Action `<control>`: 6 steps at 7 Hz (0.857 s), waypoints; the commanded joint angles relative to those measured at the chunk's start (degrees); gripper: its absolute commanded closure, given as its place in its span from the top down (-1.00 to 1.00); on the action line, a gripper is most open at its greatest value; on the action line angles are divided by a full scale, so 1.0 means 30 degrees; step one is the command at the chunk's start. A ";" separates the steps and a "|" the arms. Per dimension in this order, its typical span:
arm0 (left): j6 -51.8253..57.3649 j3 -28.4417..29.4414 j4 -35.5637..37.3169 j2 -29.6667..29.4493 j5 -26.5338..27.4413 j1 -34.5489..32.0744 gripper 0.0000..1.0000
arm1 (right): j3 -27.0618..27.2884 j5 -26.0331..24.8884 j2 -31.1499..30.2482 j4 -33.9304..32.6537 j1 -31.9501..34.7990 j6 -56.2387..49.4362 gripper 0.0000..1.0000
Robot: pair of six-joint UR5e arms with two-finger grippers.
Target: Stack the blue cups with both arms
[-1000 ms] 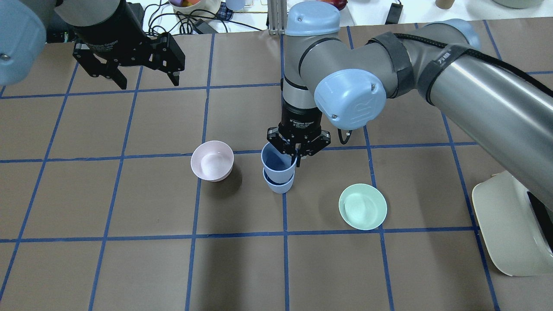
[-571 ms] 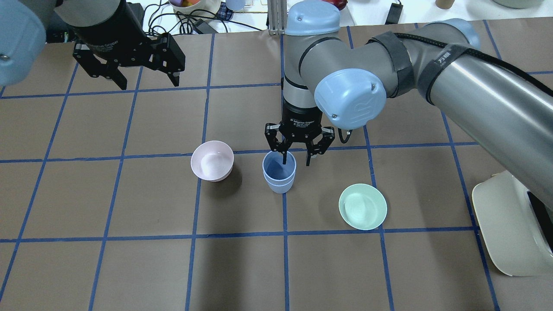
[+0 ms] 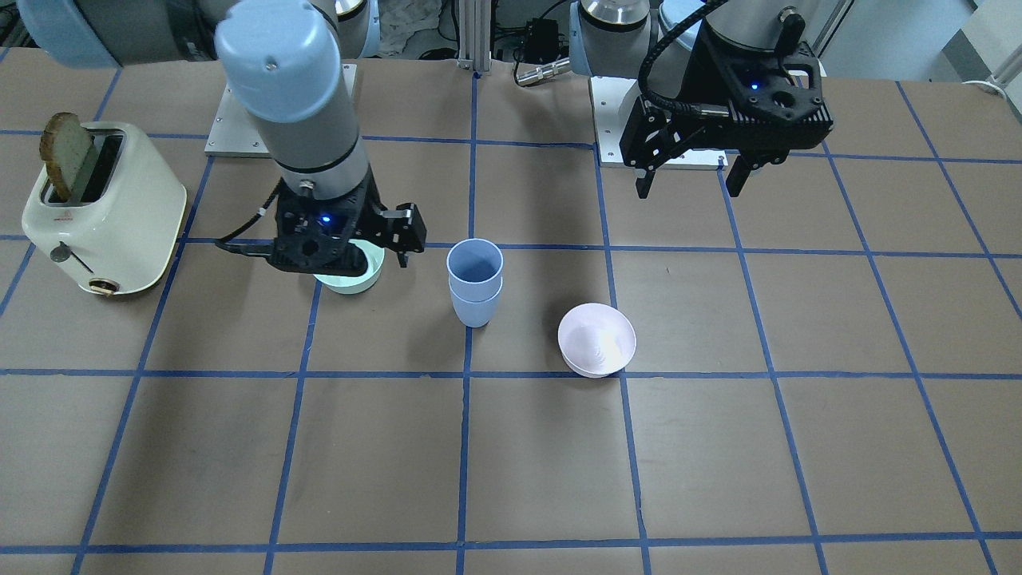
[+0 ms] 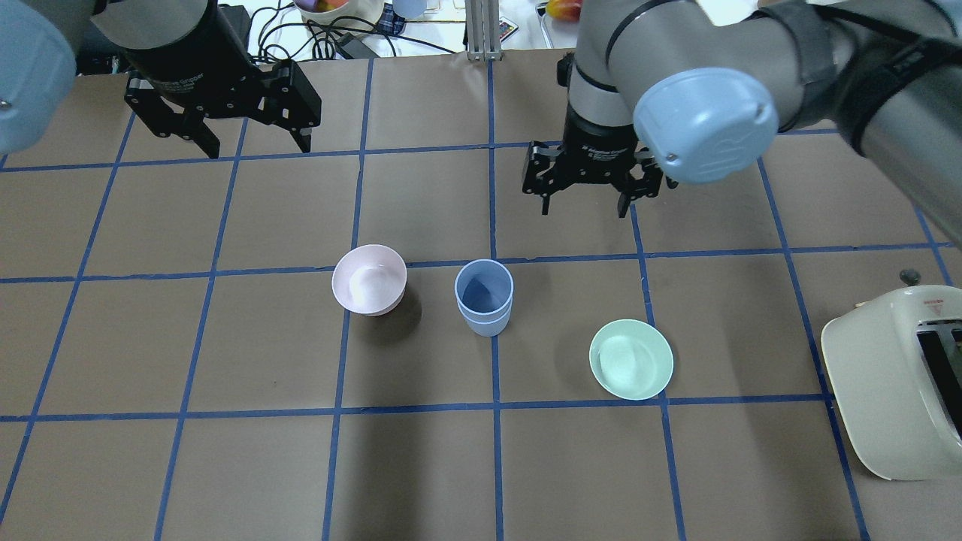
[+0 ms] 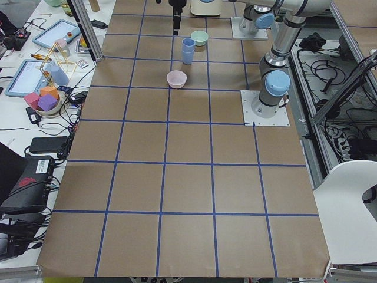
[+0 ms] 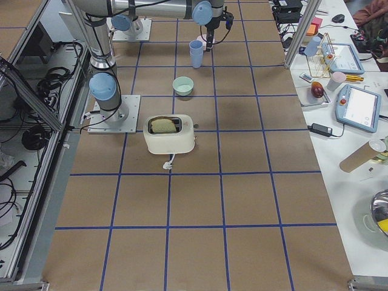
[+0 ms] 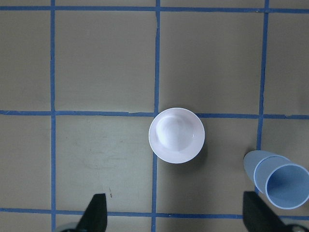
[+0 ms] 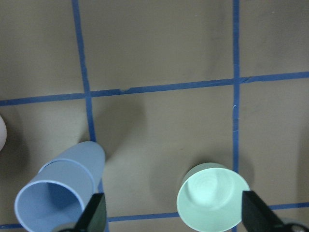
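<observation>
The two blue cups [image 4: 484,297] stand nested, one inside the other, upright on the table between the two bowls. They also show in the front view [image 3: 475,283] and in both wrist views [image 7: 277,181] [image 8: 60,191]. My right gripper [image 4: 584,204] is open and empty. It hangs above the table, behind the stack and to its right, clear of it. My left gripper [image 4: 255,143] is open and empty, high over the far left of the table, well away from the cups.
A pale pink bowl [image 4: 368,278] sits just left of the stack. A mint-green bowl [image 4: 630,359] sits to its front right. A cream toaster [image 4: 894,391] with a slice of bread [image 3: 64,156] stands at the right edge. Cables lie beyond the far edge.
My right gripper opened and let go of the upper cup, which settled deeper into the lower one. It then rose and drew back to the right. The left arm has not moved.
</observation>
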 commanded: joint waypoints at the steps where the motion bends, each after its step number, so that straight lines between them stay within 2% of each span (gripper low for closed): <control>1: 0.0000 -0.0011 0.0006 0.0014 -0.0017 0.0000 1.00 | 0.0098 -0.0936 -0.2015 0.2084 -0.2023 -0.2502 1.00; 2: 0.0000 -0.0011 0.0006 0.0014 0.0012 0.0000 1.00 | 0.0099 -0.0937 -0.2722 0.3115 -0.2378 -0.2604 1.00; 6: 0.0000 0.0018 -0.0023 0.0014 -0.0017 0.0000 1.00 | 0.0011 -0.0615 -0.3110 0.2949 -0.2469 -0.3334 1.00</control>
